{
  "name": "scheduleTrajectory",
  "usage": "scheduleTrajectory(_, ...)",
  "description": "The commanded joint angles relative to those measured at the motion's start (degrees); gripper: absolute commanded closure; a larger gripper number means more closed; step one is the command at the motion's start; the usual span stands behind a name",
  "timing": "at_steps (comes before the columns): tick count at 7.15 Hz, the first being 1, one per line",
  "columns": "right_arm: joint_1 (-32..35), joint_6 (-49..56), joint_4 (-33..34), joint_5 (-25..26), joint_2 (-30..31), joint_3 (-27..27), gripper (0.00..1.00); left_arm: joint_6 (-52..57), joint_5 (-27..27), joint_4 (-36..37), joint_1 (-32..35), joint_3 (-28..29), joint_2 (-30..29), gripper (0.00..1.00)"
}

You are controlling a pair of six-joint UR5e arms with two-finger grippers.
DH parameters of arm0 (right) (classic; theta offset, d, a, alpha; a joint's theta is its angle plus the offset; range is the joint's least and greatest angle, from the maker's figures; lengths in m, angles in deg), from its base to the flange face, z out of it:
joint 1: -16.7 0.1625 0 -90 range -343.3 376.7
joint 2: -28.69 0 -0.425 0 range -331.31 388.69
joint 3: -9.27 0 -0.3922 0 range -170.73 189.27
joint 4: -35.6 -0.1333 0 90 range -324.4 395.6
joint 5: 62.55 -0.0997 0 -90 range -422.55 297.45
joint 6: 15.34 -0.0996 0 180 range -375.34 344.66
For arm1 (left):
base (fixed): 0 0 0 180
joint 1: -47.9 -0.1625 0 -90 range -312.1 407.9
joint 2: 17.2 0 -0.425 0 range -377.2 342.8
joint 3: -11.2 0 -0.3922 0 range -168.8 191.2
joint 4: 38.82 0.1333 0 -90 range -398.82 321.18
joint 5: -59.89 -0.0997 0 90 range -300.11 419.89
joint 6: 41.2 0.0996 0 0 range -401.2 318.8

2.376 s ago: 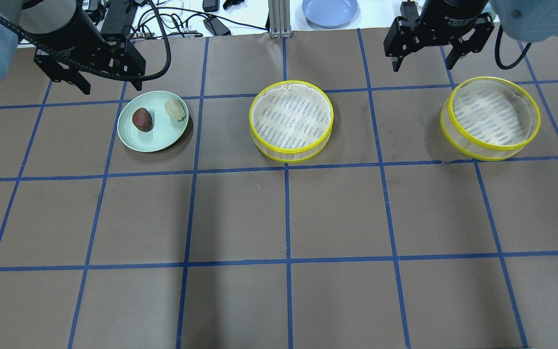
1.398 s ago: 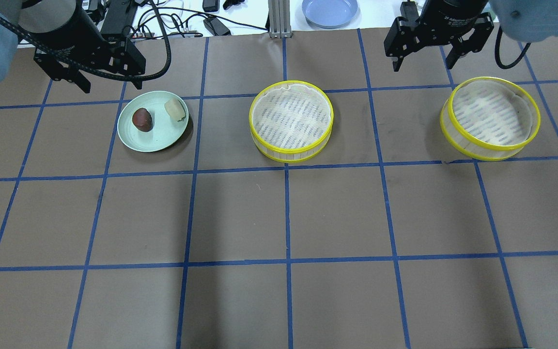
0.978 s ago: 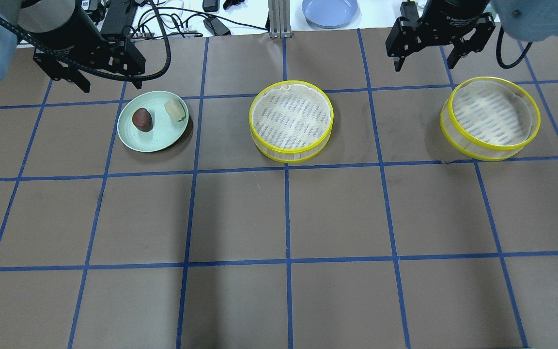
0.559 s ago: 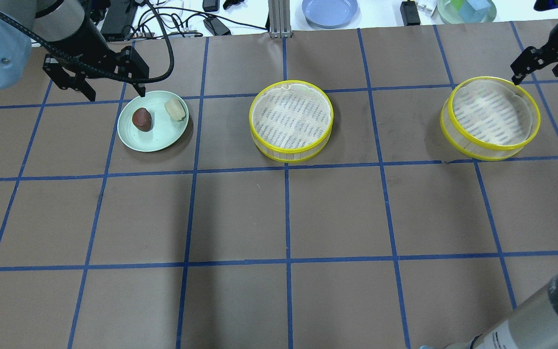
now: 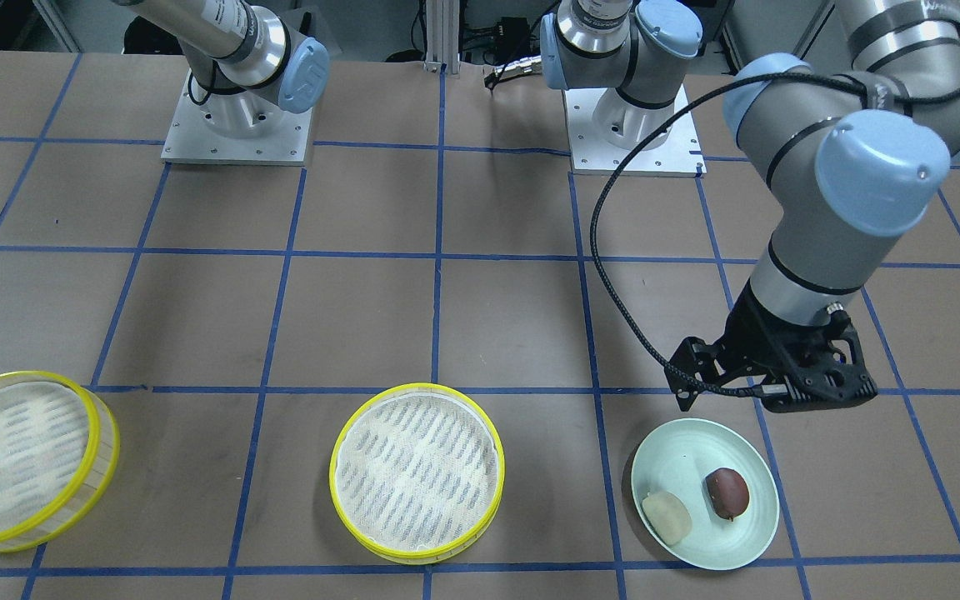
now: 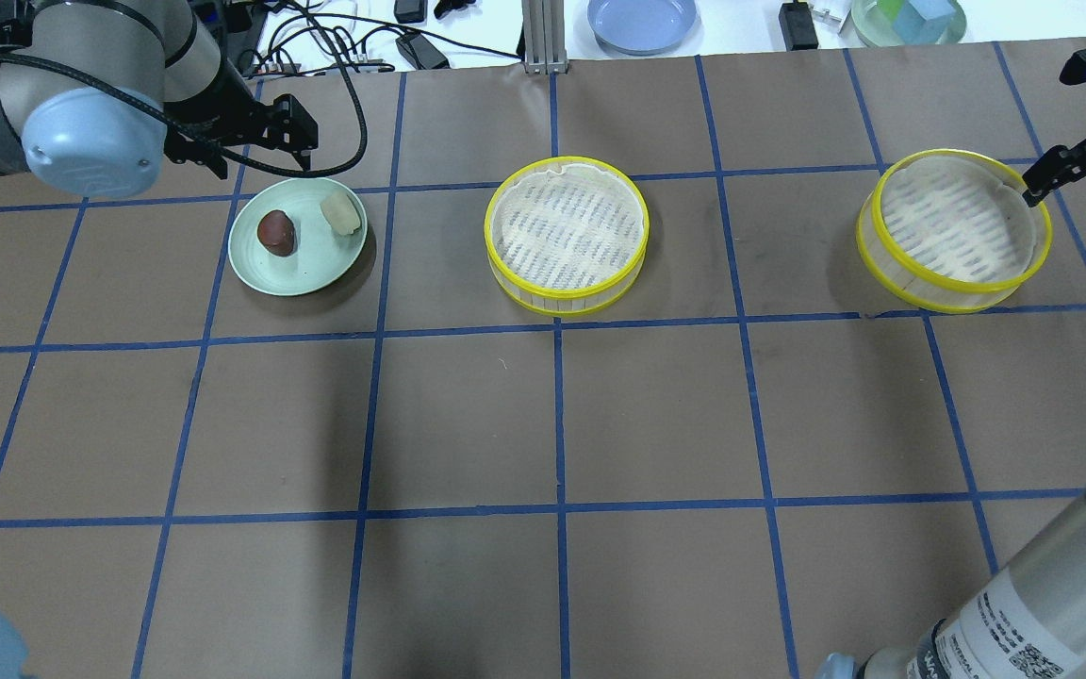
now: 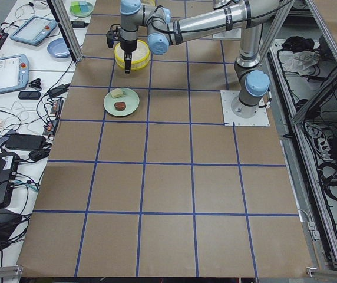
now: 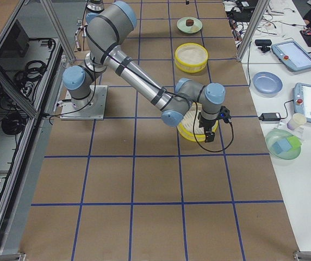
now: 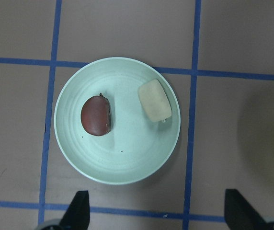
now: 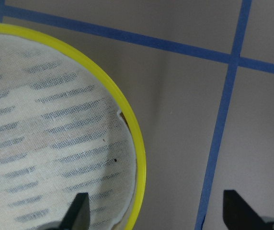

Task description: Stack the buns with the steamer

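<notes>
The left hand [image 9: 158, 211] hangs above the pale green plate [image 6: 309, 266], raised clear of it. Its two fingers [image 9: 78, 208] are spread wide and grip nothing. In the left wrist view the whole plate lies just beyond the fingertips.

The plate rests on the brown table [image 6: 468, 424], near a crossing of the blue tape lines [image 6: 373, 335]. Both buns lie on it. In the overhead view the reddish-brown bun [image 6: 276, 232] sits left of centre, and the cream bun [image 6: 340, 214] sits near the plate's right rim. The two are a little apart and do not touch.

Right of the plate, near the middle of the table, stands the middle steamer tray [image 6: 567, 231]. It is round with a yellow rim, and a white mesh cloth lines its floor.

Well apart to the right stands the right steamer tray [image 6: 953, 231], of the same make and lined the same way.

The right hand [image 10: 156, 218] is at this tray's far right edge and is spread wide with nothing gripped. In the right wrist view one fingertip [image 10: 78, 211] is over the cloth inside the yellow rim [image 10: 127, 120]. The other is over the bare table outside it, so the rim runs between them. Whether either finger touches the tray cannot be told.
</notes>
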Motion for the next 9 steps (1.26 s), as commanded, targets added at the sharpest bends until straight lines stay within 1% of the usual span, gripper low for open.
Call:
scheduleTrajectory(1, -0.12, 0.05, 1.25, -0.53, -0.88, -0.30, 0.04, -0.10, 3.39, 8.97, -1.80, -0.04, -6.88, 0.00)
scheduleTrajectory(2, -0.12, 0.05, 1.86, -0.62, -1.49, -0.39, 0.07, -1.23, 5.85, 11.18, -2.33, 0.13, -9.52, 0.00)
scheduleTrajectory(3, -0.12, 0.22, 2.04, -0.44, -1.84, -0.39, 0.14, -1.76, 5.87, 12.86, -2.34, 0.13, -11.99, 0.00)
scheduleTrajectory(4, -0.12, 0.14, 1.96, -0.62, -2.37, -0.39, 0.15, -1.77, 5.88, 14.18, -2.51, 0.22, -14.19, 0.00)
scheduleTrajectory(5, -0.12, 0.05, 1.96, -0.70, -2.37, -0.39, 0.18, -2.55, 6.05, 14.37, -2.51, 0.83, -16.04, 0.02)
scheduleTrajectory(6, -0.12, -0.12, 1.96, -0.71, -2.55, -0.39, 0.24, -3.52, 6.92, 14.46, -2.51, 1.45, -17.71, 0.09)
scheduleTrajectory(7, -0.12, -0.12, 1.87, -0.71, -2.81, -0.39, 0.41, -4.74, 7.45, 14.46, -2.51, 2.15, -18.77, 0.13)
scheduleTrajectory(8, -0.12, -0.12, 1.78, -0.71, -2.81, -0.39, 0.59, -4.84, 7.46, 14.46, -2.51, 2.24, -19.56, 0.39)
scheduleTrajectory(9, -0.12, -0.30, 1.52, -0.71, -2.81, -0.39, 0.71, -4.84, 7.46, 14.46, -2.51, 2.24, -19.83, 0.83)
